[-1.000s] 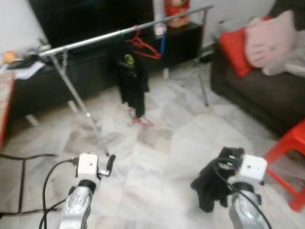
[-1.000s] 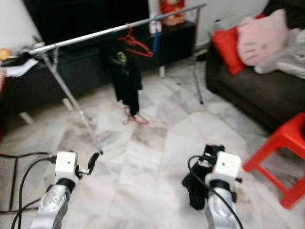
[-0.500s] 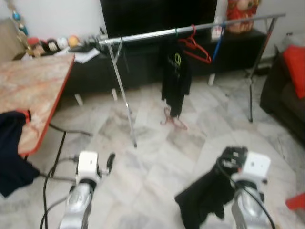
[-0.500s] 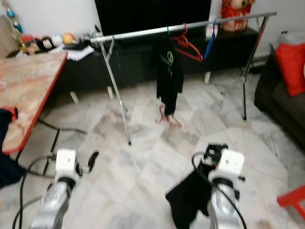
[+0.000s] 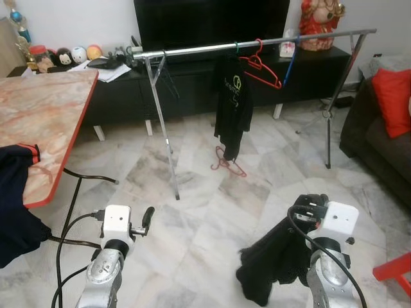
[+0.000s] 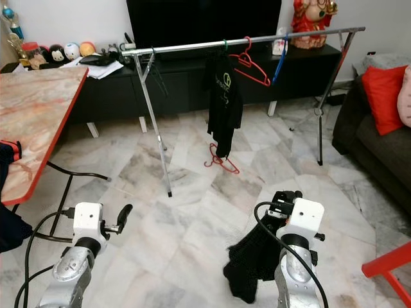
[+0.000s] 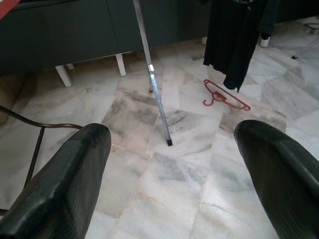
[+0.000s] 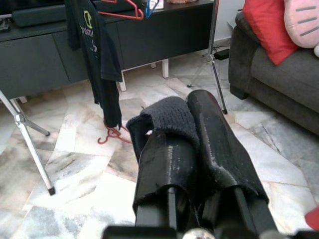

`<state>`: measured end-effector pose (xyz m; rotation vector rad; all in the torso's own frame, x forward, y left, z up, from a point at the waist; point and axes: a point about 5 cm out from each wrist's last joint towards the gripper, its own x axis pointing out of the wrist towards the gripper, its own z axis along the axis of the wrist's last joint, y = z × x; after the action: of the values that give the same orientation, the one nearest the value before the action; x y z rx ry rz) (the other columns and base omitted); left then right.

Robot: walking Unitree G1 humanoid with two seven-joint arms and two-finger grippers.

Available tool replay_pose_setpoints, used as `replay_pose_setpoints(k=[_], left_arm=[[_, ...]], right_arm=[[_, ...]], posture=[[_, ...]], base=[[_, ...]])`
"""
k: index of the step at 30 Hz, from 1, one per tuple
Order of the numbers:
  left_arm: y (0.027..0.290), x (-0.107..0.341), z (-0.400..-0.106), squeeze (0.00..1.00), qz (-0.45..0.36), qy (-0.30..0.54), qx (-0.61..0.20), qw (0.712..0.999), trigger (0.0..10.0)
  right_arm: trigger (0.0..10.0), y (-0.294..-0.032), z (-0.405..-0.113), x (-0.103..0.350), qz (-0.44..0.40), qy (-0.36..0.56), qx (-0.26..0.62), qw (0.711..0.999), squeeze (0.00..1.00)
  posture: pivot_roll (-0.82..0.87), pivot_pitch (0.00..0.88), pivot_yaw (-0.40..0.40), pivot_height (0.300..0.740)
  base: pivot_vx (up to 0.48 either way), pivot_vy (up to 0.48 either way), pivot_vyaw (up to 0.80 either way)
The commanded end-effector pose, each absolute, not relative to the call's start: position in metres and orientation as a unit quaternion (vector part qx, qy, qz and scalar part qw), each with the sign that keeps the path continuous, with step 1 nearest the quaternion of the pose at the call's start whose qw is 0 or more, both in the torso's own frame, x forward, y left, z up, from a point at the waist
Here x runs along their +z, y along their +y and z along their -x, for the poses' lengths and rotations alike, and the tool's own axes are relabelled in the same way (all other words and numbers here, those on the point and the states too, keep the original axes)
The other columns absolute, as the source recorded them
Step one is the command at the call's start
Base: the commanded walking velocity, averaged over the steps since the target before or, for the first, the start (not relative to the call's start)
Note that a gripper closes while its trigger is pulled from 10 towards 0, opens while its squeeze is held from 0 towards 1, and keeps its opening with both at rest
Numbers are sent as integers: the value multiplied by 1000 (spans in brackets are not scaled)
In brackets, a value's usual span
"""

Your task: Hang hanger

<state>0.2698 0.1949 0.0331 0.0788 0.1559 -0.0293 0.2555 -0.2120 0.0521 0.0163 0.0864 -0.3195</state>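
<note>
A silver clothes rail point(image 5: 257, 45) stands across the room ahead. A black shirt point(image 5: 230, 106) hangs from it beside an empty red hanger point(image 5: 260, 66) and a blue hanger point(image 5: 291, 61). Another red hanger point(image 5: 227, 163) lies on the marble floor under the shirt. My right gripper point(image 5: 303, 208), low at the right, is shut on a black garment point(image 5: 273, 260) that droops below it; its fingers point(image 8: 214, 144) clamp the cloth in the right wrist view. My left gripper point(image 7: 169, 164) is open and holds nothing, low at the left.
A marble-topped table point(image 5: 38, 122) with a dark garment point(image 5: 16, 205) over its edge stands at the left. A black TV cabinet point(image 5: 192, 83) runs behind the rail. A dark sofa with a red cushion point(image 5: 393, 93) is at the right, and a red stool point(image 5: 395, 269) sits near my right arm.
The camera has swung left and steadied, bringing the table into view and the rail square ahead. The right gripper keeps hold of the black garment; the left stays open.
</note>
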Motion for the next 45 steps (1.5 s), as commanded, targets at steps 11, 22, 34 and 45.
replay_pose_setpoints(k=[11, 22, 34, 45], left_arm=[[193, 35, -271, 0, -38, 77, -18, 996, 10000], [192, 35, -272, 0, -43, 79, -24, 996, 10000], [204, -13, -255, 0, -27, 223, -14, 974, 10000], [208, -39, -237, 0, -48, 303, -19, 951, 10000]], right_arm=[[10000, -211, -265, 60, -5, 28, -151, 988, 0], [10000, -214, -263, 58, -6, 32, -156, 987, 0], [10000, -226, -244, -8, -32, 186, -166, 968, 0], [10000, -234, -226, -33, -34, 238, -159, 958, 0]], posture=[[-95, 0, 18, 740], [-95, 0, 24, 740], [-87, 0, 26, 740], [-77, 0, 23, 740]], base=[[79, 0, 0], [0, 0, 0], [0, 0, 0], [0, 0, 0]])
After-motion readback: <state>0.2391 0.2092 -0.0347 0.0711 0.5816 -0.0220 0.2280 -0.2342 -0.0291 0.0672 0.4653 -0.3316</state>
